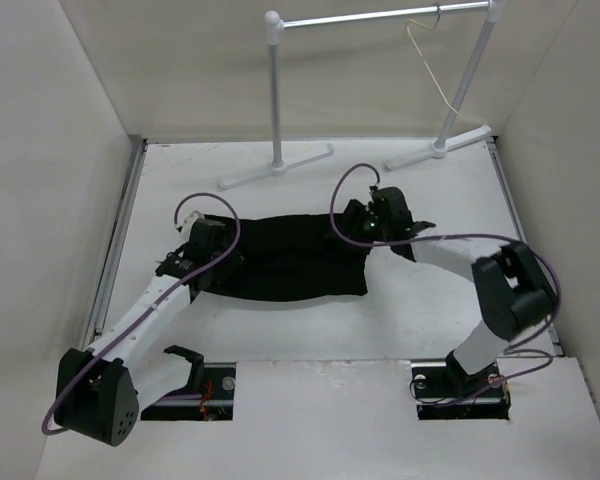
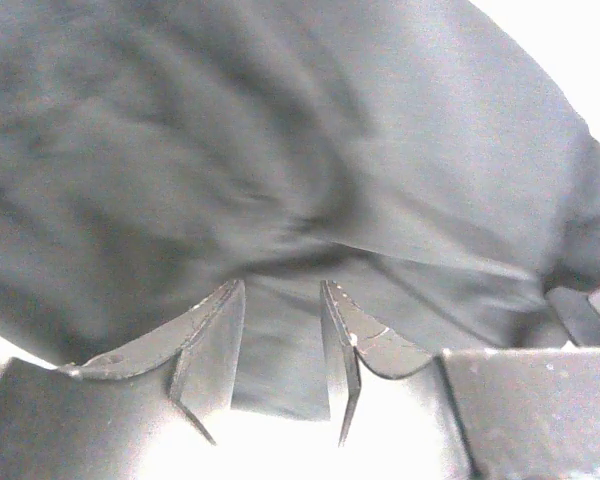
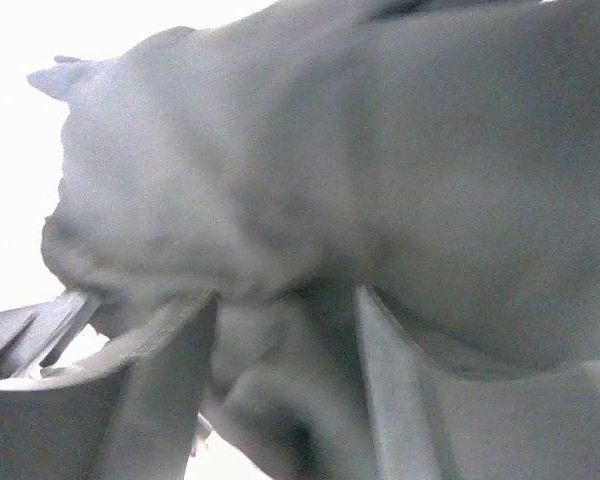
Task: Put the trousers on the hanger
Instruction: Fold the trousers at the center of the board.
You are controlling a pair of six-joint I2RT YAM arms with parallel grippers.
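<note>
trousers [image 1: 290, 260]: black, spread flat and rumpled across the middle of the counter [image 1: 310, 335], lying roughly left to right, one arm over each end.
hanger [image 1: 432, 62]: pale, hooked on the rail stand [image 1: 380, 18] at back right, well apart from the trousers, nothing on it.
left jaws: moving above the left end of the cloth, part-way apart with a fold between them in the wrist view; pinched or loose, cannot tell.
right jaws: at the right end, spread wide, fabric bunched between but not squeezed; released.
handling: soft, limp, probably light; no stiffness, likely to sag and drape from any hold point; matte cloth, not slick, but apt to slide off a thin hanger bar if hung unevenly.
where to hold: best on a thick doubled edge at each end, not a single layer; which end is the waist, cannot tell.
step: likely gathering or folding before the lift toward the hanger.
risk: one layer grabbed, rest left trailing on the counter.
</note>
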